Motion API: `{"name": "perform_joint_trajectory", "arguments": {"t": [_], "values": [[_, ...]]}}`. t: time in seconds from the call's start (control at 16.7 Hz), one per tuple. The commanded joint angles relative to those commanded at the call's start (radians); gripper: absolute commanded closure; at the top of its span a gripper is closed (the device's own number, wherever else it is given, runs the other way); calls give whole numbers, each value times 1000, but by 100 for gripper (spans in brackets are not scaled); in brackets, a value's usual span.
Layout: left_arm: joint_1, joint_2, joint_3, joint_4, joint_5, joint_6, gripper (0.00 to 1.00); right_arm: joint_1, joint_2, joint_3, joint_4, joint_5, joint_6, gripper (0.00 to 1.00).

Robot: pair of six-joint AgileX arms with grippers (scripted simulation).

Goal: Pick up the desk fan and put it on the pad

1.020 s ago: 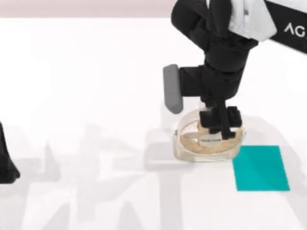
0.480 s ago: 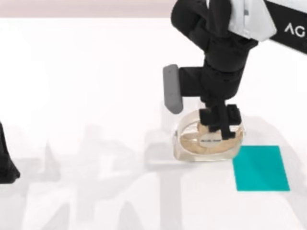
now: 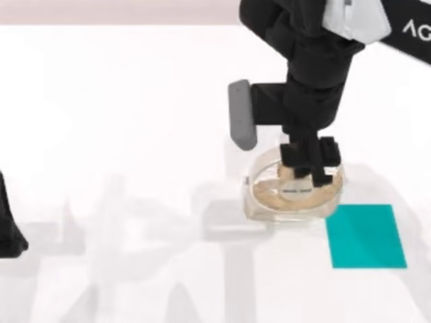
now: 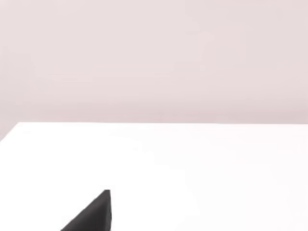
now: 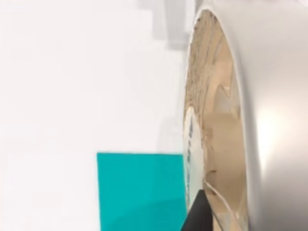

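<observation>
The desk fan (image 3: 291, 199), a silvery-beige ring with tan blades and a whitish centre label, stands right of the table's middle, facing the front edge. My right gripper (image 3: 310, 168) comes down from above and is shut on the top of its ring. In the right wrist view the fan (image 5: 226, 120) fills one side, with a dark fingertip (image 5: 199, 214) against its grille. The teal pad (image 3: 366, 235) lies flat just to the fan's right and nearer the front edge, and shows as the pad (image 5: 139, 190) beside the ring. My left arm (image 3: 8, 232) is parked at the table's left edge.
A grey capsule-shaped housing (image 3: 242, 124) sticks out from the right arm's wrist, left of the gripper and above the fan. The white table (image 3: 135, 134) stretches away to the left and behind. The left wrist view shows only table, wall and a dark fingertip.
The right arm has moved slightly toward the far side of the view, with the fan in its grip following it. The pad and the left arm have not moved.
</observation>
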Motion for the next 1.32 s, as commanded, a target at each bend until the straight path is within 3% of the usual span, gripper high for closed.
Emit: {"name": "perform_joint_trajectory", "arguments": {"t": [0.3, 0.66, 1.32], "values": [[0, 0, 0, 0, 0, 0, 0, 6, 11, 150, -135, 0, -2, 100], [0, 0, 0, 0, 0, 0, 0, -3, -5, 134, -129, 0, -5, 100], [0, 0, 0, 0, 0, 0, 0, -162, -377, -395, 10, -5, -145, 100]]}}
